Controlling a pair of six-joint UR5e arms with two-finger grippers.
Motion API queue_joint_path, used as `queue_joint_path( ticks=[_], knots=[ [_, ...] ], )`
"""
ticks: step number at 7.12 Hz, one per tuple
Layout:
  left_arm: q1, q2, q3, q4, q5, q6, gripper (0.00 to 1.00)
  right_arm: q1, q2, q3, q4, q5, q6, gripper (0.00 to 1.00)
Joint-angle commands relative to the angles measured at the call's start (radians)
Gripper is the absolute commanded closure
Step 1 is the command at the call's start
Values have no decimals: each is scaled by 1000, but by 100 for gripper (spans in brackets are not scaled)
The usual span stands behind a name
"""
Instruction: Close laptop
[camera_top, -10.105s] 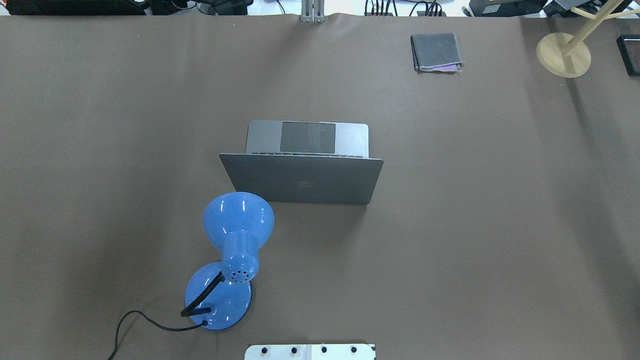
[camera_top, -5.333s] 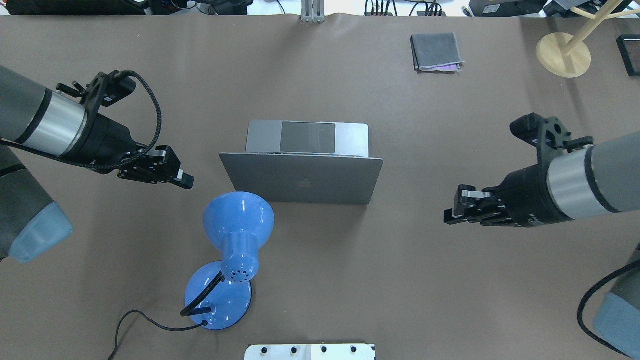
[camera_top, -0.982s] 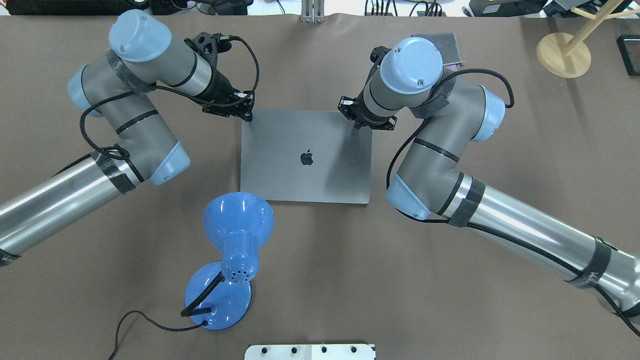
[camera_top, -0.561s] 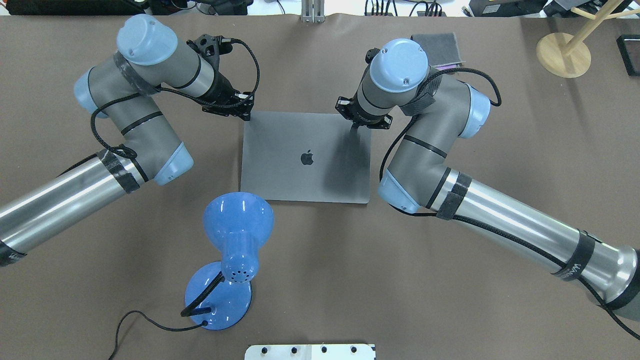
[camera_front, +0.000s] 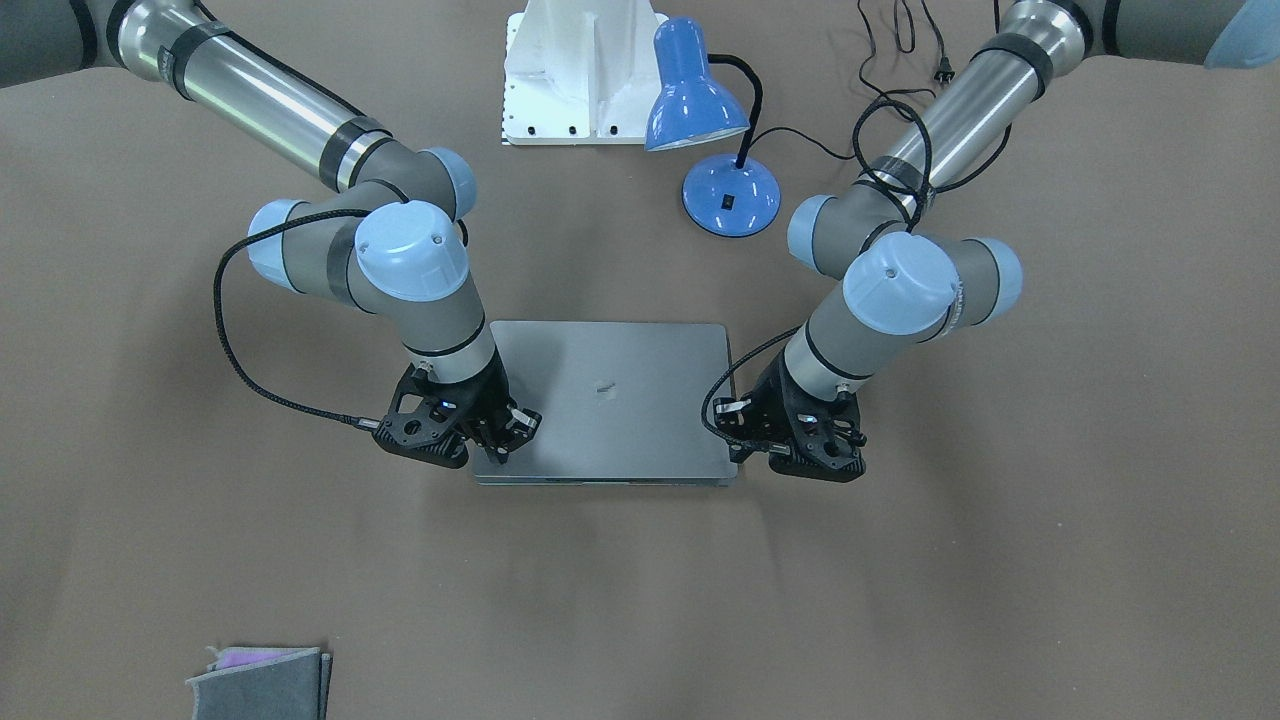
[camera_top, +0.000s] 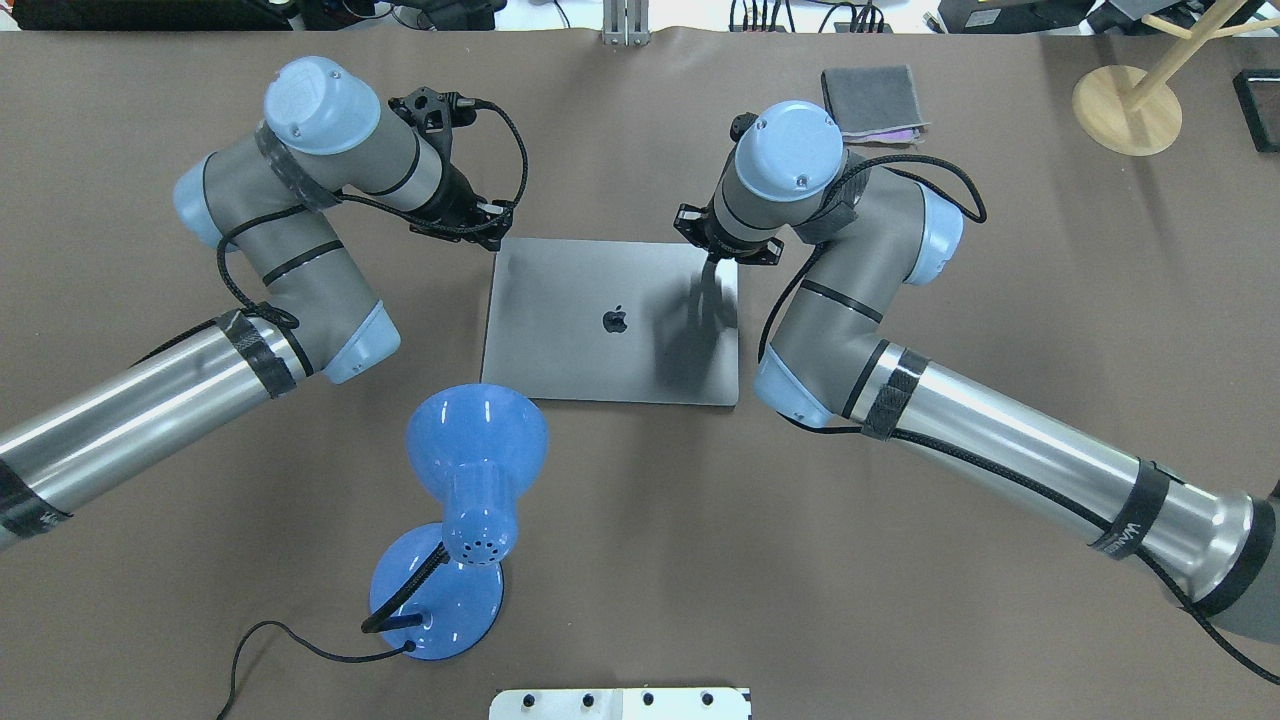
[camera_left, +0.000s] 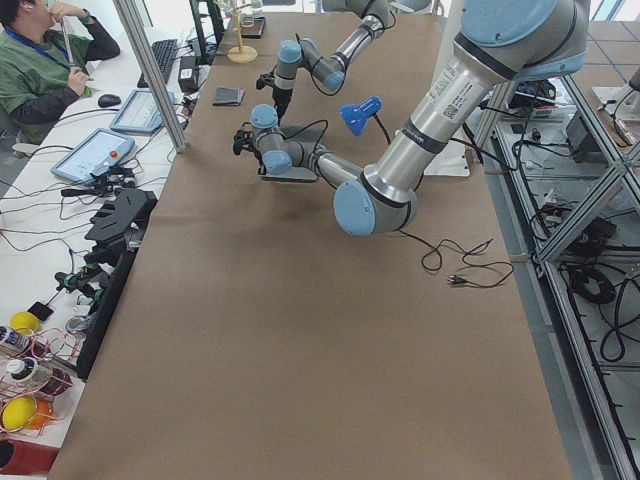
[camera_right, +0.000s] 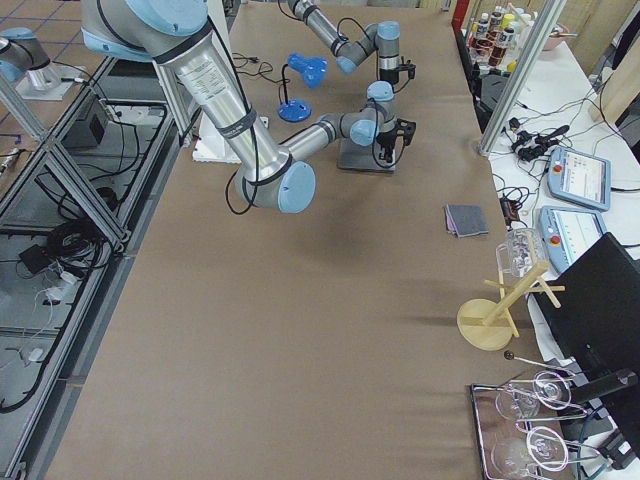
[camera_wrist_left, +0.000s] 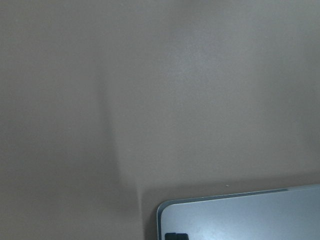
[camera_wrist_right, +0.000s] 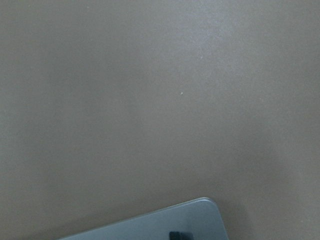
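While closed, laptop (camera_top: 580, 330) under jaws.

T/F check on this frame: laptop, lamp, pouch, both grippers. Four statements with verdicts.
1. The laptop lies shut, lid flat and logo up. True.
2. The blue lamp stands beyond the laptop, on the side away from the robot. False: it stands on the robot's side, by the laptop's near left corner.
3. The left gripper and the right gripper are each at a far corner of the lid. True.
4. The grey pouch lies on the laptop's lid. False: it lies on the table, far off to the right and apart from the laptop.
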Motion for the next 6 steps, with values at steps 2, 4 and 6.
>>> queue_joint_path(
  ticks=[2,4,6],
  knots=[
    [14,-2,-3,-1,24,4,100,5,13,6,1,4,-6,100],
    [-30,-1,-65,81,-53,11,100,72,2,58,-10,136,-37,100],
    [-117,45,-259,333,-161,186,2,176,-129,180,-14,213,-148,14]
  ],
)
